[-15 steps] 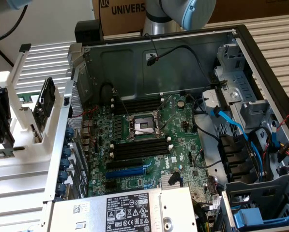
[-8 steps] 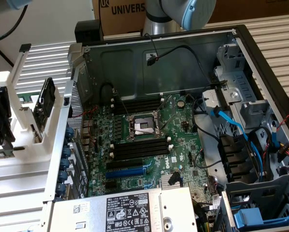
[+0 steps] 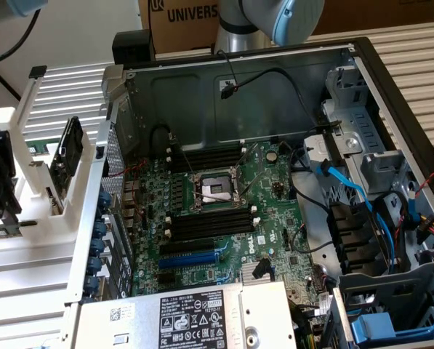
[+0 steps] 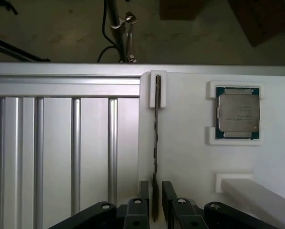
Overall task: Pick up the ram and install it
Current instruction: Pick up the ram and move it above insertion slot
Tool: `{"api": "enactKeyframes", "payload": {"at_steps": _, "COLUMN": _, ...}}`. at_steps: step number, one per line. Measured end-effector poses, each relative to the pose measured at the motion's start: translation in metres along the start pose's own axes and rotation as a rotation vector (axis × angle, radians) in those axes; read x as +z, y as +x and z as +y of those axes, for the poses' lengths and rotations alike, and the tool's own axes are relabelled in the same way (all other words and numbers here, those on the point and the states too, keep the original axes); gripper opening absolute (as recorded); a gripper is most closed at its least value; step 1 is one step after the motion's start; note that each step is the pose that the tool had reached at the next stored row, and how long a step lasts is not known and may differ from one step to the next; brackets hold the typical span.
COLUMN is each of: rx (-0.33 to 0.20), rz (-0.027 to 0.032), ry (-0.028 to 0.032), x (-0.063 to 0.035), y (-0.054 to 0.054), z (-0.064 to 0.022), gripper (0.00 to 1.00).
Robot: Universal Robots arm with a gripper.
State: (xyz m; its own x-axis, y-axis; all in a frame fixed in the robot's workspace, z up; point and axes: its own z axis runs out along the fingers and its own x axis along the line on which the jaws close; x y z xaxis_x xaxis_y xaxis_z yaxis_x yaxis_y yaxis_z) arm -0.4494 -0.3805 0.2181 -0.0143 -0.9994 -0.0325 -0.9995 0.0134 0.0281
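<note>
Pincer [image 4: 155, 188] astride thin, dark, edge-on ram [image 4: 156, 138]

Spread fingers [image 4: 167, 191] straddle the ram [image 4: 156, 143] with clear gaps; a white bracket [image 4: 157, 90] caps its far end.

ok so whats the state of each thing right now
ram: upright on edge in the white holder, not lifted
gripper: open, fingers either side of the ram
memory slots: empty
processor: seated in its holder pocket
computer case: side open
</note>
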Motion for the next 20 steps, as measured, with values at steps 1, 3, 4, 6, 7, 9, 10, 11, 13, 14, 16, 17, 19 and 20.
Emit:
{"api": "enactKeyframes", "payload": {"at_steps": 1, "rx": 0.0, "rz": 0.0, "ry": 0.0, "x": 0.0001, "y": -0.0002, "z": 0.0001, "gripper": 0.26}}
{"api": "enactKeyframes", "payload": {"at_steps": 3, "rx": 0.0, "rz": 0.0, "ry": 0.0, "x": 0.0003, "y": -0.0009, "z": 0.0001, "gripper": 0.26}}
{"api": "enactKeyframes", "payload": {"at_steps": 4, "rx": -0.001, "rz": 0.0, "ry": 0.0, "x": 0.0006, "y": -0.0014, "z": 0.0002, "gripper": 0.26}}
{"api": "enactKeyframes", "payload": {"at_steps": 6, "rx": -0.001, "rz": -0.0003, "ry": -0.0001, "x": 0.0009, "y": -0.0024, "z": 0.0002, "gripper": 0.26}}
{"api": "enactKeyframes", "payload": {"at_steps": 7, "rx": -0.002, "rz": -0.0015, "ry": -0.0002, "x": 0.0011, "y": -0.0024, "z": 0.0002, "gripper": 0.26}}
{"api": "enactKeyframes", "payload": {"at_steps": 9, "rx": -0.002, "rz": -0.0085, "ry": -0.0001, "x": 0.0027, "y": -0.0025, "z": 0.0007, "gripper": 0.26}}
{"api": "enactKeyframes", "payload": {"at_steps": 10, "rx": -0.002, "rz": -0.0099, "ry": -0.0003, "x": 0.0034, "y": -0.0024, "z": 0.0007, "gripper": 0.26}}
{"api": "enactKeyframes", "payload": {"at_steps": 11, "rx": -0.002, "rz": -0.0115, "ry": -0.0004, "x": 0.004, "y": -0.0024, "z": 0.0007, "gripper": 0.26}}
{"api": "enactKeyframes", "payload": {"at_steps": 13, "rx": -0.002, "rz": -0.0152, "ry": -0.0005, "x": 0.0056, "y": -0.0023, "z": 0.0007, "gripper": 0.26}}
{"api": "enactKeyframes", "payload": {"at_steps": 14, "rx": -0.003, "rz": -0.017, "ry": -0.0005, "x": 0.0061, "y": -0.0023, "z": 0.0007, "gripper": 0.26}}
{"api": "enactKeyframes", "payload": {"at_steps": 16, "rx": -0.003, "rz": -0.0209, "ry": -0.0006, "x": 0.0075, "y": -0.0023, "z": 0.0006, "gripper": 0.26}}
{"api": "enactKeyframes", "payload": {"at_steps": 17, "rx": -0.003, "rz": -0.0237, "ry": -0.0007, "x": 0.008, "y": -0.0022, "z": 0.0006, "gripper": 0.26}}
{"api": "enactKeyframes", "payload": {"at_steps": 19, "rx": -0.003, "rz": -0.041, "ry": -0.0011, "x": 0.0089, "y": -0.0023, "z": 0.0019, "gripper": 0.26}}
{"api": "enactKeyframes", "payload": {"at_steps": 20, "rx": -0.003, "rz": -0.0445, "ry": -0.0016, "x": 0.009, "y": -0.0023, "z": 0.0025, "gripper": 0.26}}
